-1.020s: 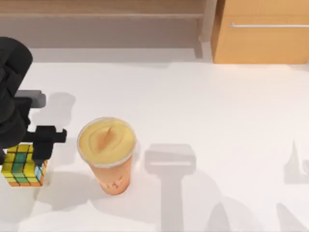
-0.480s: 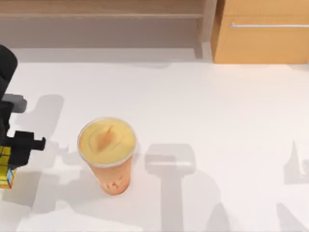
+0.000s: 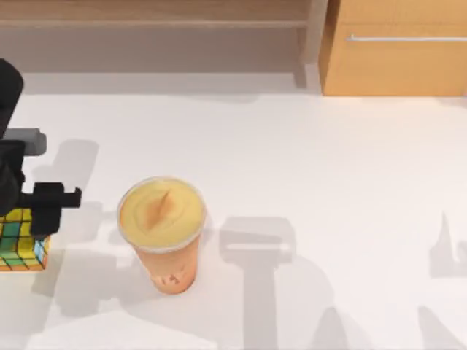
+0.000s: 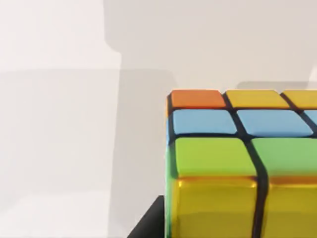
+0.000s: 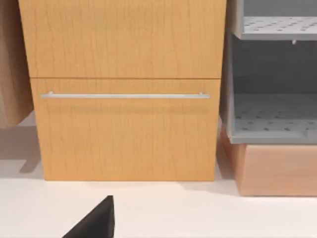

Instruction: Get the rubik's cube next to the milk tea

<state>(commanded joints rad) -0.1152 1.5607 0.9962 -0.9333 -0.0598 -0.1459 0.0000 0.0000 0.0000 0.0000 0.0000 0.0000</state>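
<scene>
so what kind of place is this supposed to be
Probably a rendered kitchen or pantry-style room: a white table backed by a wooden drawer cabinet with a metal bar handle, and grey perforated shelves beside it.

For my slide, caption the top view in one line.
Left pincer over the rubik's cube at the table's left edge, milk tea standing apart to its right.

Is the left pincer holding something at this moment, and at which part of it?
The left pincer is over the rubik's cube at the table's left edge, beside the milk tea. It grips the cube, but exactly where cannot be told.
</scene>
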